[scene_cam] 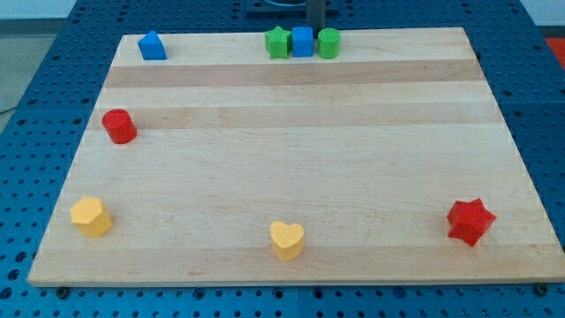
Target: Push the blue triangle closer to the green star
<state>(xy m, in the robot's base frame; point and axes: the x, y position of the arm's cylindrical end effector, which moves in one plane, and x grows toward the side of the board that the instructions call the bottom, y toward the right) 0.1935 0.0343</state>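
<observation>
Our small blue triangular block (pixel 152 46) sits at the top left corner of the pale wooden board (pixel 291 177), well apart from the green star-shaped block (pixel 278 42), which touches a blue cube (pixel 303 41) in the top-centre row beside a green cylinder (pixel 328 42). Our dark rod shows just above the cube; my tip (pixel 314 27) seems hidden behind it, holding nothing. We judge the push not yet begun.
</observation>
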